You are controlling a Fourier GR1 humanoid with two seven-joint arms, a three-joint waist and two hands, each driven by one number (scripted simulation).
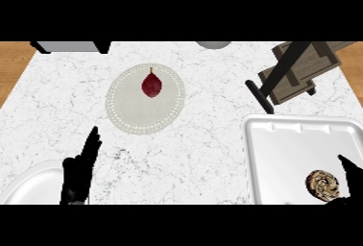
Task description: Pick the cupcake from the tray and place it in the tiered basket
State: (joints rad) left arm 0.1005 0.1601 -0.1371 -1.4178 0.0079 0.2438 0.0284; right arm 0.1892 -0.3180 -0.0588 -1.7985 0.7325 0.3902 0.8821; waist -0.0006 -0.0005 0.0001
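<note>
The cupcake (323, 184), brown with a swirled top, sits on the white tray (284, 144) near its lower right corner. My right hand (349, 169) shows only as dark fingers at the right edge, just right of the cupcake and not curled around it. The tiered basket (301, 67), made of wood with black supports, stands at the upper right behind the tray. At the lower left my left hand (79, 168) rests open with fingers pointing up.
A beige round placemat (127, 110) in the centre carries a dark red fruit (151, 84). A white plate (28, 185) lies at the lower left by my left hand. A grey object (71, 46) and a grey bowl (213, 44) sit at the back edge.
</note>
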